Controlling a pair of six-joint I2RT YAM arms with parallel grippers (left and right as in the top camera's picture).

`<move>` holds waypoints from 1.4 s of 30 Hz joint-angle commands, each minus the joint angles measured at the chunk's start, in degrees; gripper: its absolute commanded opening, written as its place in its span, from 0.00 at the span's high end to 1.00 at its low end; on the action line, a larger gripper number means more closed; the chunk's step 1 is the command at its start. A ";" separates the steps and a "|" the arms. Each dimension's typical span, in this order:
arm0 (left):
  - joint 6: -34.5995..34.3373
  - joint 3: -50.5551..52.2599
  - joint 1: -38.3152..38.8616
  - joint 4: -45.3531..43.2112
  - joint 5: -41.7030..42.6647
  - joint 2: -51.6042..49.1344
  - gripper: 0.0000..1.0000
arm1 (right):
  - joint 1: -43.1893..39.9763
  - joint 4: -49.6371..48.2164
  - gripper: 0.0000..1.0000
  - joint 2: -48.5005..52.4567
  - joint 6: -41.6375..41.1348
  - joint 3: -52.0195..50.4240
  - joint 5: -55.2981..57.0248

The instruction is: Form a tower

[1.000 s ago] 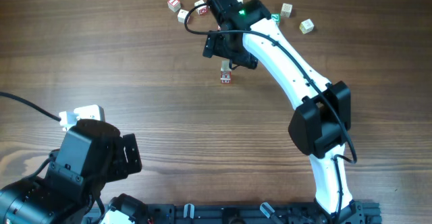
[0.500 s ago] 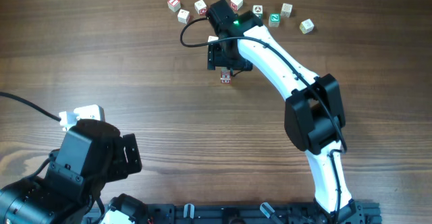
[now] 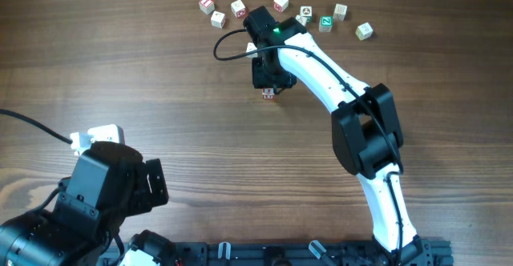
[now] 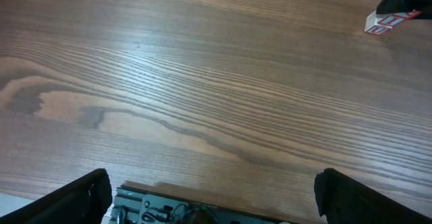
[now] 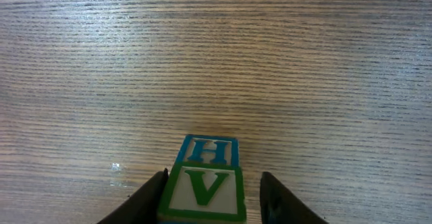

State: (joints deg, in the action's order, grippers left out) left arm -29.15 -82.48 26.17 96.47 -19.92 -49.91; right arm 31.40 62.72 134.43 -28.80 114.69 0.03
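The tower (image 3: 268,94) is a narrow stack of small pale cubes at the table's middle, mostly hidden under my right gripper (image 3: 268,78). The right wrist view shows its top cube with a green V (image 5: 206,191) over a cube with a blue H (image 5: 211,150). My right gripper (image 5: 214,187) straddles the V cube. Its left finger (image 5: 152,193) touches the cube and its right finger (image 5: 277,197) stands a little off it. In the left wrist view, the tower's red-marked foot (image 4: 385,23) shows at the top right. My left gripper (image 4: 214,190) is wide open over bare wood, far from it.
Several loose cubes lie in a row at the back: one red-marked (image 3: 207,5), another (image 3: 280,2), a green one (image 3: 326,22) and a pale one (image 3: 365,30). The left arm (image 3: 104,186) fills the near left corner. A black rail (image 3: 304,250) runs along the front edge.
My right gripper has moved down, settled over the tower's top and drawn its jaws in around the top cube. The left arm has not moved.
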 commanded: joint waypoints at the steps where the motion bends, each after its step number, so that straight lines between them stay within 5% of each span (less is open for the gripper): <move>1: 0.90 -0.04 -0.31 0.02 -0.94 0.15 0.00 | -0.17 0.26 0.60 0.85 0.13 -0.39 -0.11; 18: 0.87 -0.04 -0.31 0.02 -0.94 0.15 0.00 | -0.07 5.57 0.82 0.57 0.15 4.37 -2.49; 28: 0.90 -0.04 -0.31 0.02 -0.94 0.15 0.00 | 1.97 6.54 0.82 0.57 -10.99 4.50 4.07; 42: 0.87 -0.04 -0.31 0.02 -0.94 0.15 0.00 | 1.75 4.50 0.82 1.25 -8.85 4.11 4.00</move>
State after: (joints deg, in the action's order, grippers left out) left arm -29.15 -82.48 26.17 96.47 -19.92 -49.91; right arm 33.17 67.42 134.47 -37.69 117.69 3.07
